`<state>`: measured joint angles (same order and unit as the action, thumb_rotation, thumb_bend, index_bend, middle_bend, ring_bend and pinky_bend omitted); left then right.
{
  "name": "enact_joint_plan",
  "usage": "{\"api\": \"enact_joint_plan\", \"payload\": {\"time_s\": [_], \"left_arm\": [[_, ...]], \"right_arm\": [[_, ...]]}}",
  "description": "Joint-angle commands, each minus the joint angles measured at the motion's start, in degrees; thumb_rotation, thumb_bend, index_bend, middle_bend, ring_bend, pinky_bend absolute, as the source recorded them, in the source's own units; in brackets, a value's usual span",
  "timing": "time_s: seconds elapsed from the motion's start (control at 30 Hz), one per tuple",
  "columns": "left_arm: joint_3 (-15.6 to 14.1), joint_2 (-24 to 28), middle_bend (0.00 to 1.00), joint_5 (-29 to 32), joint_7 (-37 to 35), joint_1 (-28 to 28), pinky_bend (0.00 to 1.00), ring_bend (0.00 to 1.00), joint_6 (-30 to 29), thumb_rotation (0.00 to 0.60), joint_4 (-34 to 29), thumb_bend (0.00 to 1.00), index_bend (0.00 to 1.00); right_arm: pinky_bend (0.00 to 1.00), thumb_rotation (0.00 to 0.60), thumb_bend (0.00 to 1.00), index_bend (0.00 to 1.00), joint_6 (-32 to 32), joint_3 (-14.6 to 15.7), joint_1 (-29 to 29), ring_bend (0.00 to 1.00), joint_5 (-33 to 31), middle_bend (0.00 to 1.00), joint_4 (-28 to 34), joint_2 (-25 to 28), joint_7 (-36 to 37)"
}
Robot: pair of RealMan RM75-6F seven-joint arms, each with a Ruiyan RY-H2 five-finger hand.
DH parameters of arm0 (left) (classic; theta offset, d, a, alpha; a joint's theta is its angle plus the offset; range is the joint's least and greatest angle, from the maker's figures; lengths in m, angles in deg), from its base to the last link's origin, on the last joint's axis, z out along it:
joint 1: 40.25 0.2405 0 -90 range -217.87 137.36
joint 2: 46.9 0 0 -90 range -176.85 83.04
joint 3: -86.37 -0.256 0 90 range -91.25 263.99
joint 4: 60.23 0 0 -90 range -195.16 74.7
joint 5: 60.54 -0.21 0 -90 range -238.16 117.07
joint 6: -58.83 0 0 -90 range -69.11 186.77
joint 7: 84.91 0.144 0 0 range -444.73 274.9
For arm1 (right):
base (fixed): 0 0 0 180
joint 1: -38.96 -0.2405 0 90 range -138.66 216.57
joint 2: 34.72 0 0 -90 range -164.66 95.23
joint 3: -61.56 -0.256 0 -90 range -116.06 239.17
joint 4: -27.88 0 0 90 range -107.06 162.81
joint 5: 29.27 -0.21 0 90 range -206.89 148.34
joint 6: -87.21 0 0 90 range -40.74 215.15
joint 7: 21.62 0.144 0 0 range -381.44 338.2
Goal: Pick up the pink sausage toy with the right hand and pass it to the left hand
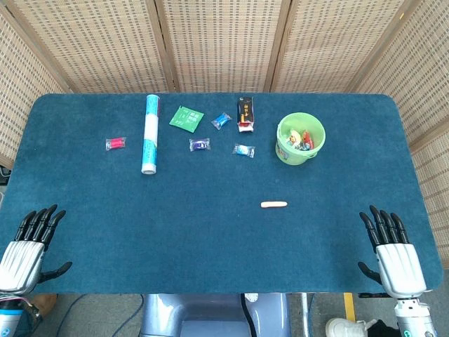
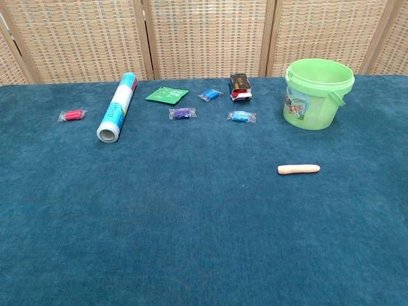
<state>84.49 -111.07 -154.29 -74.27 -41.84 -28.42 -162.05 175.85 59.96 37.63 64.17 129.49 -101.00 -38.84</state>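
The pink sausage toy [image 1: 273,205] [image 2: 298,169] lies flat on the blue table cloth, right of centre and in front of the green bucket. My right hand [image 1: 393,253] hovers at the near right corner of the table, fingers spread and empty, well to the right of the toy and nearer to me. At the near left corner my left hand [image 1: 28,246] is also open and holds nothing. Neither hand shows in the chest view.
A green bucket [image 1: 300,138] [image 2: 317,94] with small items stands behind the toy. Along the back lie a rolled tube [image 1: 149,133] [image 2: 117,106], a green packet [image 1: 186,118], a dark box [image 1: 245,112], and several small wrapped candies, one red [image 1: 116,143].
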Motion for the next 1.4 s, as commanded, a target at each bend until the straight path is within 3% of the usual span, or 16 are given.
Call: {"api": "enact_joint_plan", "payload": {"time_s": [0.03,0.23,0.37,0.6,0.77,0.93,1.1,1.4], "left_arm": [[-0.04,0.07,0.0,0.05,-0.09,0.04,0.0,0.0,-0.04,0.6,-0.05,0.0,0.0],[-0.07,0.09,0.0,-0.14,-0.18,0.07,0.0,0.0,-0.26,0.6,-0.11,0.0,0.0],[0.09,-0.29,0.0,-0.16,0.08,0.06,0.0,0.0,-0.45,0.6,0.16,0.0,0.0],[1.34,-1.59,0.0,2.25,0.43,-0.88,0.0,0.0,1.09,0.6,1.08,0.0,0.0],[2.34,-2.65,0.0,4.88,2.04,-1.57,0.0,0.0,2.56,0.6,1.43,0.0,0.0],[3.03,-3.45,0.0,6.97,3.69,-1.97,0.0,0.0,3.44,0.6,1.62,0.0,0.0],[3.59,-4.14,0.0,8.79,4.9,-2.37,0.0,0.0,4.18,0.6,1.87,0.0,0.0],[3.9,-4.82,0.0,10.43,6.13,-3.12,0.0,0.0,5.48,0.6,2.1,0.0,0.0]], "right_arm": [[0.0,0.6,0.0,0.0,0.13,0.0,0.03,0.0,0.1,0.0,-0.07,-0.09,0.06],[0.0,0.6,0.0,0.0,-0.21,0.2,-0.12,0.0,0.24,0.0,-0.42,-0.34,0.33],[0.0,0.6,0.0,0.0,-3.98,-0.06,-1.99,0.0,-1.35,0.0,-1.22,-0.81,3.03],[0.0,0.6,0.0,0.17,-16.88,-6.55,-12.63,0.0,-6.25,0.0,-3.87,-2.86,4.9],[0.0,0.6,0.21,0.31,-26.37,-11.56,-21.17,0.0,-12.42,0.0,-8.95,-7.61,4.0],[0.0,0.6,0.36,0.35,-34.54,-13.15,-26.48,0.0,-19.04,0.0,-13.39,-12.75,5.47],[0.0,0.6,0.41,0.38,-40.5,-13.91,-30.38,0.0,-24.88,0.0,-16.98,-16.25,6.68],[0.0,0.6,0.46,0.41,-43.38,-13.41,-33.69,0.0,-28.9,0.0,-21.42,-20.33,5.88]]}}
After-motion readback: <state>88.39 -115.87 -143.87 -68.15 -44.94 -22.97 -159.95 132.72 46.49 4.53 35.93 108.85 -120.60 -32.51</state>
